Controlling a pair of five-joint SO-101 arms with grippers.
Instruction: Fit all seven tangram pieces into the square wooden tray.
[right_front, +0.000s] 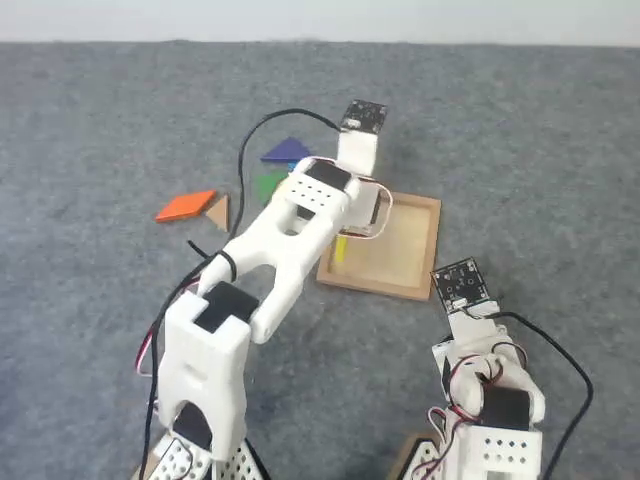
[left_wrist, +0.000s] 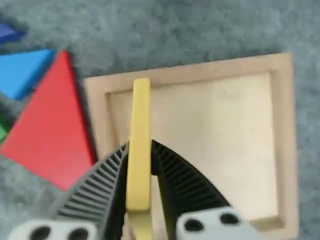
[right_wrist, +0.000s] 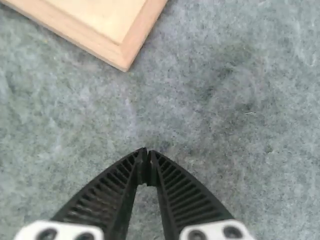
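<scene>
My left gripper (left_wrist: 140, 155) is shut on a yellow tangram piece (left_wrist: 140, 145), held on edge over the near-left part of the square wooden tray (left_wrist: 285, 150). From above, the yellow piece (right_front: 341, 249) shows just under the left arm at the tray (right_front: 420, 245). A red triangle (left_wrist: 50, 135) lies on the carpet against the tray's side, with a blue piece (left_wrist: 22, 70) beyond it. Blue (right_front: 287, 150), green (right_front: 268, 184), orange (right_front: 186, 205) and tan (right_front: 218, 211) pieces lie left of the tray. My right gripper (right_wrist: 148, 167) is shut and empty over bare carpet, near a tray corner (right_wrist: 122, 55).
Grey carpet covers the whole table. The left arm (right_front: 290, 240) stretches across the middle toward the tray. The right arm (right_front: 480, 390) stands folded at the front right.
</scene>
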